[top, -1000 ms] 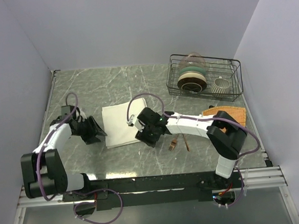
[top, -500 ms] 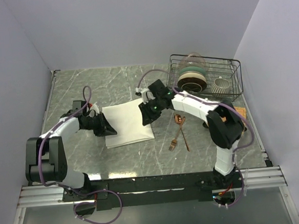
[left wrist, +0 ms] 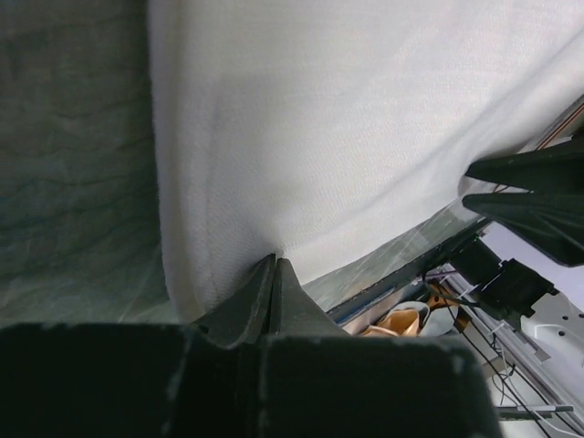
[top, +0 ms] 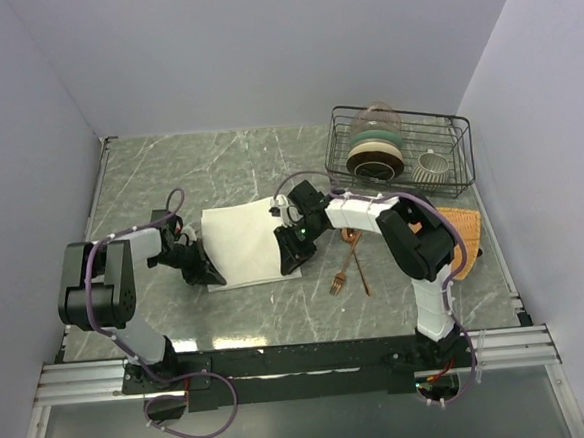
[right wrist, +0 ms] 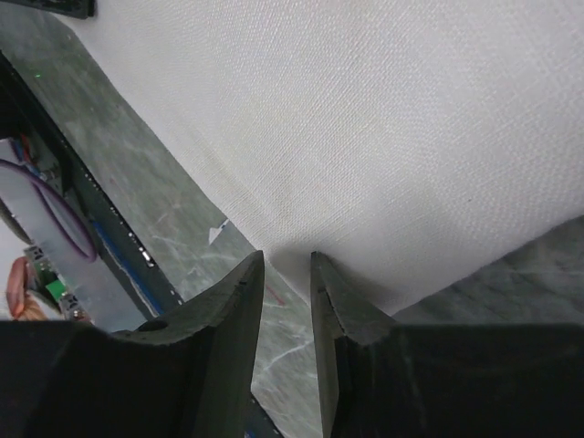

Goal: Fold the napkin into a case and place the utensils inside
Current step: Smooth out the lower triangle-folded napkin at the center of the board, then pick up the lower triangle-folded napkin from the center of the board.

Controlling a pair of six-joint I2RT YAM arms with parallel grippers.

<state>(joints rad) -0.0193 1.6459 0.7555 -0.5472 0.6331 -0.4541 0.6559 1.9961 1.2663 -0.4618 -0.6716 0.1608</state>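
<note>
The napkin (top: 242, 243) lies flat as a rough square on the green marbled table (top: 169, 177), slightly left of the middle of the top view. Its lower left corner is met by the left gripper (left wrist: 274, 266). In the left wrist view that gripper's fingers are pressed fully together, and the cloth's edge is puckered and apparently pinched between their tips. The napkin's lower right edge is met by the right gripper (right wrist: 286, 260). Its fingers are held a narrow gap apart, with the hem lying just at their tips, and no cloth is seen clamped between them. The fork (top: 337, 282) and the spoon (top: 350, 236) are laid close together on the table just right of the napkin, near the centre of the frame, and appear to cross. An orange woven mat (top: 465, 229) is seen at the right edge. A wire basket (top: 465, 157) holding dishes is placed at the upper right.
</note>
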